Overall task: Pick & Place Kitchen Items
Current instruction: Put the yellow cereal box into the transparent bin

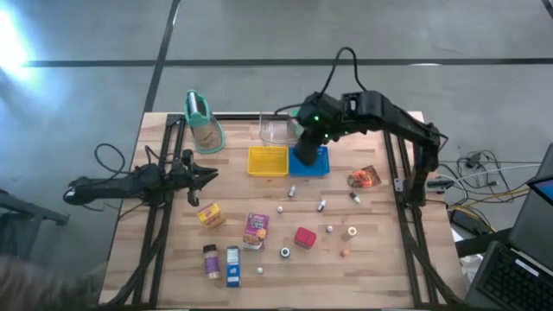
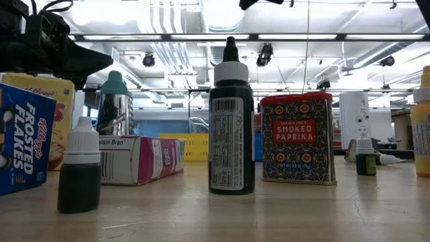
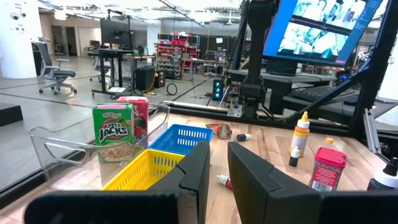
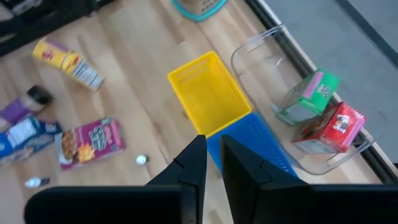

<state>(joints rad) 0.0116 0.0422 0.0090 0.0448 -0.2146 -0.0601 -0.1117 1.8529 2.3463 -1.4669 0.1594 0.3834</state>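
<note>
1. Right tool (image 4: pixel 212 140): narrow, fingers almost together, nothing between them. Hangs over the blue plastic mesh tray (image 4: pixel 261 146), just beside the yellow plastic mesh tray (image 4: pixel 208 93).
2. Left tool (image 1: pixel 210 175): also narrow and empty, waiting raised at the left side of the pale wooden worktop (image 1: pixel 380 250).
3. Already inside the clear plastic bin (image 4: pixel 261 43): a green cardboard carton (image 4: pixel 308 96) and a red cardboard carton (image 4: pixel 329 127), side by side.
4. Loose on the worktop, well apart from the right tool: a flat pink cardboard carton (image 1: pixel 256 230), a yellow cardboard carton (image 1: pixel 210 215), a red square block (image 1: pixel 304 237) and an orange crinkled pouch (image 1: pixel 364 177).
5. Probably the next step: choosing one loose item. Better to open wide before descending, then to close across the short flat faces of a carton, well centred.
6. Cartons: thin smooth printed card, light, likely easy to dent, so only gentle pressure. Pouch: soft and wrinkled, probably slippery. Block: looks rigid, with clean edges.
</note>
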